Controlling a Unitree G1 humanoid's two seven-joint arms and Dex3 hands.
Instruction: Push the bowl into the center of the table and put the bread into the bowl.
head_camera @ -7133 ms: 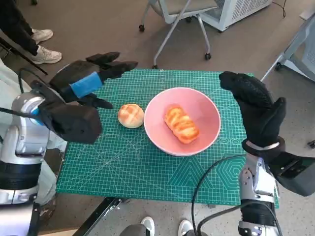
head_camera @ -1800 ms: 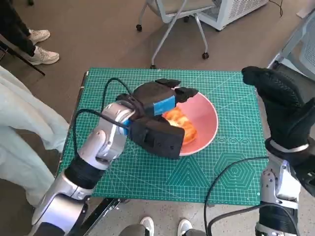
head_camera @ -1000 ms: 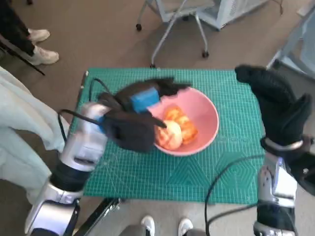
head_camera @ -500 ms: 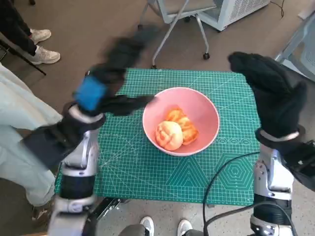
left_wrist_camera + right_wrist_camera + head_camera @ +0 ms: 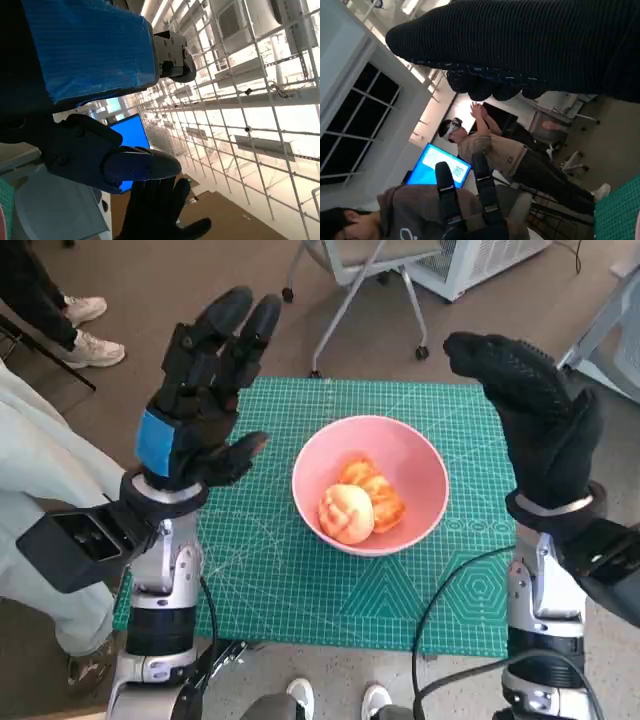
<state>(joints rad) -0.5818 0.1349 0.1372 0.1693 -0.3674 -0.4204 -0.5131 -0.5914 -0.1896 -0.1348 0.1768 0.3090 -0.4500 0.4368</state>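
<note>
Blue-taped left hand (image 5: 200, 390) and gloved right hand (image 5: 535, 430) are raised, fingers spread, holding nothing; bread (image 5: 345, 512) sits in the bowl (image 5: 420, 465).

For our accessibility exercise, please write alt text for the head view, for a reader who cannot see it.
A pink bowl holding two bread rolls sits mid-table on a green cutting mat. The left hand and gloved right hand are raised on either side, holding nothing.

no readable text, label, brand or number is showing in any view; the fine markings on the green cutting mat (image 5: 300, 580) are appearing too small to read.
</note>
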